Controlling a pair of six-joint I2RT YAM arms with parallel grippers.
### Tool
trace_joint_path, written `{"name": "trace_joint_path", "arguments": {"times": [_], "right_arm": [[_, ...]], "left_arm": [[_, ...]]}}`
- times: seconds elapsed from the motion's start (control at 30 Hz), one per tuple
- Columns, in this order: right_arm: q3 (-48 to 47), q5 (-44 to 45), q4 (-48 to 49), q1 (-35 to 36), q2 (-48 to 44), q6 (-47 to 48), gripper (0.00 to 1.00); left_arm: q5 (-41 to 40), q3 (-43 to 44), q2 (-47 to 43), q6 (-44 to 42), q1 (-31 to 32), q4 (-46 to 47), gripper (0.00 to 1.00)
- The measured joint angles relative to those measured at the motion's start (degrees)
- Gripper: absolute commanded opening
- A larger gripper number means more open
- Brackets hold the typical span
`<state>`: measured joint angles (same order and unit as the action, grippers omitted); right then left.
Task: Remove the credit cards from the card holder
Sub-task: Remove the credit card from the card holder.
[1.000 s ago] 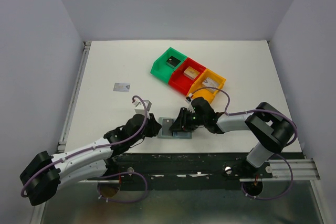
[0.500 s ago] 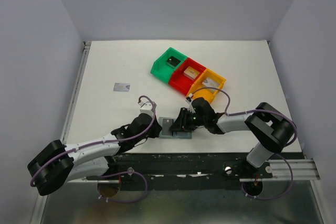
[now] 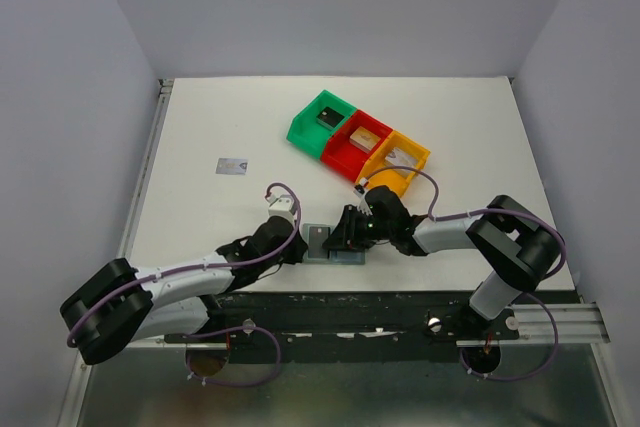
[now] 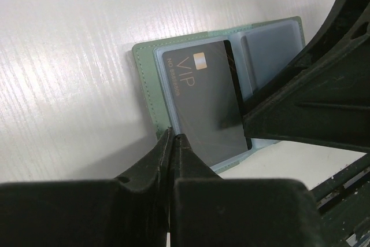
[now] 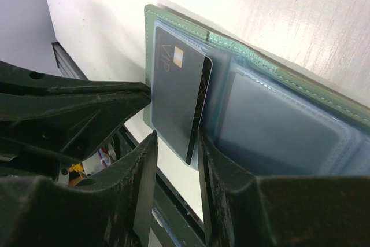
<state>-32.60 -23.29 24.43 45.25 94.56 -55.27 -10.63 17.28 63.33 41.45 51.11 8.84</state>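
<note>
Nearest, at the bottom centre of the top view, the card holder (image 4: 144,79) lies open on the table (image 3: 200,127), with both arms bent over it. We see the left gripper (image 4: 172,138) with its fingers pressed together at the holder's near corner; whether a thin edge is pinched between them we cannot tell. The right gripper (image 5: 177,140) has its fingers apart, straddling the free end of the black card (image 5: 176,91), which juts partly out of one sleeve. We judge the step to be drawing this card out. Next, the right fingers need to close on it and slide it along the sleeve while the holder is pinned. Only the wrist views show the card's VIP print; the top view shows the card between the grippers. Farther up, only the top view shows a silver card (image 3: 232,166) lying at left and the green, red and orange bins (image 3: 340,160).
</note>
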Motion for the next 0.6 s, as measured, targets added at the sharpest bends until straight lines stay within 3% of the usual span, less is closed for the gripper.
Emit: {"name": "trace_joint_path", "arguments": {"times": [0.6], "right_arm": [[0.0,0.02,0.17,-0.37,0.5,-0.17,0.44]], "left_arm": [[0.0,-1.38,4.76,1.53,-0.04,6.16,0.0]]}}
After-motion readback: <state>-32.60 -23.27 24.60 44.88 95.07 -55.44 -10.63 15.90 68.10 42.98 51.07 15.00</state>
